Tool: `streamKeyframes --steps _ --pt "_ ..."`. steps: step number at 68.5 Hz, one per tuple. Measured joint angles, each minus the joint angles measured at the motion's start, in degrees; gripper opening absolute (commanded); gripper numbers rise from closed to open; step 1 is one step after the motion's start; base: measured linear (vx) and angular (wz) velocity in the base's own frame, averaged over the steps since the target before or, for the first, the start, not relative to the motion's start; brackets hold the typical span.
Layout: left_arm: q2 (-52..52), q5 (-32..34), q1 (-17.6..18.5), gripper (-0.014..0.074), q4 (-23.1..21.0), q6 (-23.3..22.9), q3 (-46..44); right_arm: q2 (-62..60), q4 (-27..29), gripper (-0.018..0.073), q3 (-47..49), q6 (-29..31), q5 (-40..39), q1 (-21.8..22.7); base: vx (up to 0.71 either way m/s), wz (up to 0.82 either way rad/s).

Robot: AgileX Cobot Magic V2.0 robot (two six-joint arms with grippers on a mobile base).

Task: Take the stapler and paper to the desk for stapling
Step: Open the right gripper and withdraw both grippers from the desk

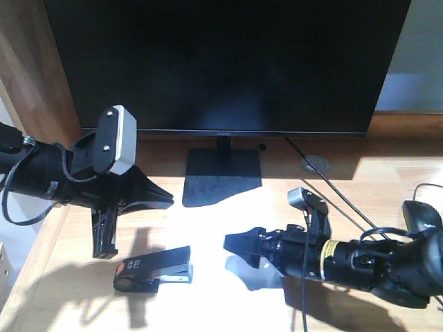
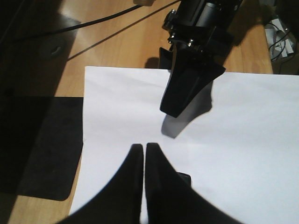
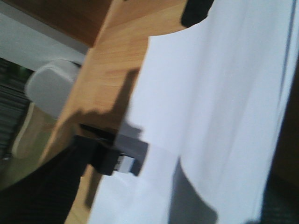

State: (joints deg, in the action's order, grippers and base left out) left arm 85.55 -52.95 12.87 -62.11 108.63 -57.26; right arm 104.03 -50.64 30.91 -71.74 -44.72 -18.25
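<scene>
The left claw (image 2: pixel 144 151) hangs just above the paper (image 2: pixel 233 154) with its two black fingers pressed together, only a hairline slit between them, gripping nothing. Opposite it, the right claw (image 2: pixel 175 109) points toward it from the far side — its fingers also look drawn together into one dark wedge, tip poised over the sheet and casting a small shadow on it. In the front view the right claw (image 1: pixel 232 243) sits low over the bright, washed-out patch of the surface (image 1: pixel 387 180), empty.

The paper lies flat on the wooden surface, its far edge beside the monitor's dark base plate (image 1: pixel 223 163). The stapler (image 1: pixel 154 270) rests just beside the sheet's edge — black, with an orange patch at its outer end and a silver underside — below the left arm. From the right wrist view its grey end (image 3: pixel 128 148) overlaps the paper's edge. The monitor (image 1: pixel 228 62) stands behind both arms, and a black mouse (image 1: pixel 422 214) sits at the far right.
</scene>
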Motion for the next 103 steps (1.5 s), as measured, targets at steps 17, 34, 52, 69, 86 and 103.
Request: streamKeyframes --steps 17,34,52,69,86,103 --pt "-1.8 3.4 0.0 -0.0006 0.9 -5.5 0.2 -9.2 0.9 0.0556 -0.1 8.8 23.7 0.0 0.00 0.00" --pt "-1.8 10.2 0.0 -0.0006 9.0 -21.3 0.2 -19.6 2.5 0.0365 -0.1 15.0 40.6 0.0 0.00 0.00" --pt "-2.2 14.8 0.0 -0.0006 26.2 -45.1 0.2 -30.1 1.7 -0.0016 -0.2 17.3 49.2 0.0 0.00 0.00" --pt "-5.9 17.9 0.0 -0.0006 49.8 -73.3 0.3 -39.6 -0.2 -0.0009 -0.4 17.3 51.3 0.0 0.00 0.00" --pt "-11.9 20.8 0.0 -0.0006 65.7 -90.7 0.5 -48.0 -0.3 -0.0010 -0.7 17.3 53.6 0.0 0.00 0.00" --pt "-21.6 35.0 0.0 -0.0006 64.8 -91.9 9.0 -59.3 -0.4 -0.0010 -2.1 17.3 53.7 0.0 0.00 0.00"
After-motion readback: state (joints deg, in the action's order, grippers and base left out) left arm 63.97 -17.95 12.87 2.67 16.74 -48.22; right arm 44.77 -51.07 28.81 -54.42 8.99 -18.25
